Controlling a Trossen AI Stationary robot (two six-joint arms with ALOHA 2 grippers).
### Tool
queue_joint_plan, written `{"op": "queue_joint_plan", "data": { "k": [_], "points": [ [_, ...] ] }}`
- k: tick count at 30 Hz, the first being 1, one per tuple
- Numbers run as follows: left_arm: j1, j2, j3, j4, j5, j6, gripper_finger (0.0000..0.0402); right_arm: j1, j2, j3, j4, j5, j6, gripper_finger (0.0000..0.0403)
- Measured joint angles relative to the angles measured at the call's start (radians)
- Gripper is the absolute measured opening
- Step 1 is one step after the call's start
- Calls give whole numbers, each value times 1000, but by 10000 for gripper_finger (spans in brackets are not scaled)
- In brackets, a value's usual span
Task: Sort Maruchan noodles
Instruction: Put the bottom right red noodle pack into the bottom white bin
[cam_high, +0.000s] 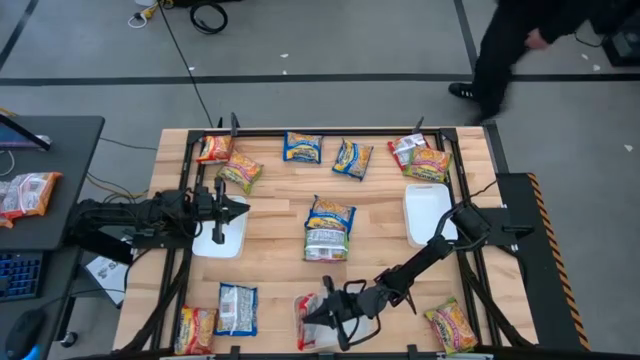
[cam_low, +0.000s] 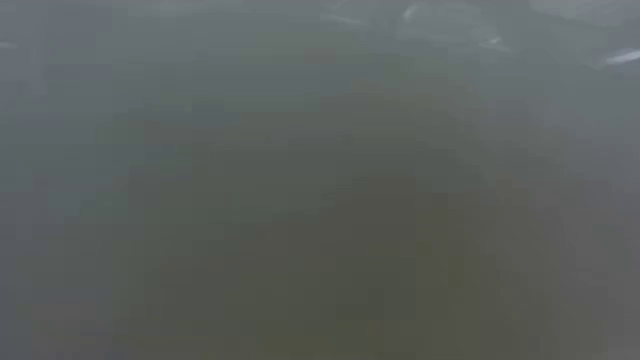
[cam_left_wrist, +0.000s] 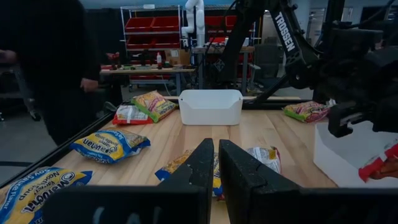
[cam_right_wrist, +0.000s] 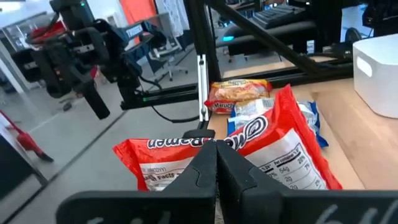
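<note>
At the near counter edge, right tool (cam_high: 322, 312) has its fingers pinched tight on a red Maruchan packet (cam_right_wrist: 249, 149), lifted w/ its middle crumpled in the grip. Judging by the crinkle, it's light, floppy, slick plastic w/ a brittle noodle block inside, so best held by the edge seam, not squeezed flat. Nearby sit a silver packet (cam_high: 237, 308) & a yellow one (cam_high: 196, 327). Mid-counter: a blue-yellow packet (cam_high: 330, 212) overlapping a silver one. Left tool (cam_high: 238, 210) hangs over the left white tray (cam_high: 218, 243), fingers shut, holding nothing. Far edge: more packets (cam_high: 302, 147). Beyond, a person (cam_high: 510, 50) walks past.
</note>
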Motion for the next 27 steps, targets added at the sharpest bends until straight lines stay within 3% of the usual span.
{"op": "queue_joint_plan", "data": {
  "k": [9,15,27],
  "points": [
    [0,0,0,0,0,0,32,-7,0,0,-28,1,199,5],
    [0,0,0,0,0,0,32,-32,-4,1,-136,-19,306,5],
    [0,0,0,0,0,0,32,-82,-1,-2,-118,41,199,7]
  ]
}}
